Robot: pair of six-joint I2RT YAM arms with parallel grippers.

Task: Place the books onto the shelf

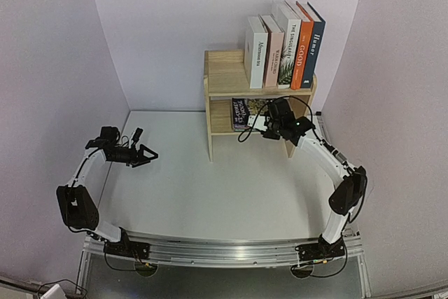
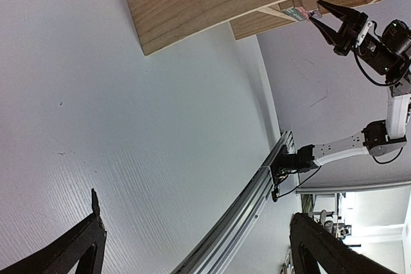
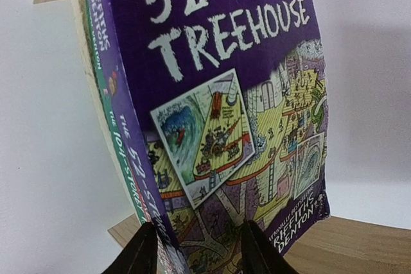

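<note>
Plainly the step in hand is seating the purple Treehouse paperback (image 3: 218, 62) in the lower tier of the shelf (image 1: 225, 78), which stands at the table's (image 1: 210, 187) far edge, right of centre. The right gripper (image 3: 199, 226) reaches into that tier from the front. Its fingers are about half apart and straddle the book's lower corner, one on the spine side and one over the cover. Whether they pinch it or only bracket it, I cannot tell. A green-edged paperback (image 3: 96, 43) leans just behind the purple one, touching it.

To do this well, I judge, the bottom edge should rest on the lower board and the book should lean firmly on its neighbour before release. The fingers should then spread fully and draw straight out toward the front, so no pad drags the cover and topples the pair.

The upper tier carries a row of five upright books (image 1: 283, 50) at its right end. The left gripper (image 1: 149, 157), fingers spread wide and holding nothing, hovers over the table's left side, well apart from the shelf.

From above, the right arm covers much of the lower tier, so the number of paperbacks there is unclear. The wrist view cuts off the title's top and hides where the book meets the board.
</note>
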